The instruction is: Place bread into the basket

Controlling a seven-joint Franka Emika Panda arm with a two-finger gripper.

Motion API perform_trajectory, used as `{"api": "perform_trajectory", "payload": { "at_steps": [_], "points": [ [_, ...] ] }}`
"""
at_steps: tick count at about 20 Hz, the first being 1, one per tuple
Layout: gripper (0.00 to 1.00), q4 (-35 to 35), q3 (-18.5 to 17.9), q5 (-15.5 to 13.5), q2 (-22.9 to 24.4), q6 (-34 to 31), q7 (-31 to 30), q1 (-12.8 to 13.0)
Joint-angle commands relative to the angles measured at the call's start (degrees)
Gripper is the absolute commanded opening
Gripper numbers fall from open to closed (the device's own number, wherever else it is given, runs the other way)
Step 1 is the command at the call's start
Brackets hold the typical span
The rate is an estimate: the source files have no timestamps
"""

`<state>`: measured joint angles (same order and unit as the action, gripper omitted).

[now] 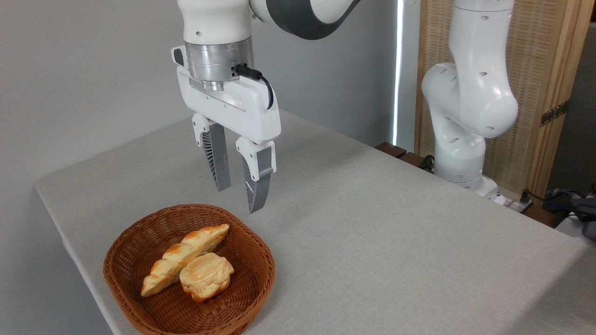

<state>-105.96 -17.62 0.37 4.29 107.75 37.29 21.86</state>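
Note:
The long golden-brown bread [179, 257] lies slanted inside the reddish-brown wicker basket [253, 253] at the lower left of the table. A round pale-golden bun [206, 275] rests against its right side in the same basket. My gripper [240, 197] hangs above the basket's far rim, fingers pointing down and open, with nothing between them. It touches neither the bread nor the basket.
The grey cloth-covered table [372, 232] stretches to the right and back. The arm's white base [465, 139] stands at the table's far right edge, in front of a wooden screen. Cables and dark objects lie at the far right.

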Motion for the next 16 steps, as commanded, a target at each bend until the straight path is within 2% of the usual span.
{"api": "perform_trajectory", "payload": {
  "at_steps": [1, 6, 7, 11, 16],
  "points": [
    [1.00, 0.6, -0.6, -3.2, -0.2, -1.0, 0.4, 0.4],
    [1.00, 0.6, -0.9, -3.0, -0.1, -0.7, 0.8, 0.1],
    [1.00, 0.6, -0.2, -2.9, -0.2, -0.7, 0.9, -1.1],
    [1.00, 0.6, 9.7, -3.5, -0.1, -0.7, 1.2, -12.5],
    [1.00, 0.6, 17.3, -3.7, 0.0, -0.7, 1.3, -20.9]
  ]
}}
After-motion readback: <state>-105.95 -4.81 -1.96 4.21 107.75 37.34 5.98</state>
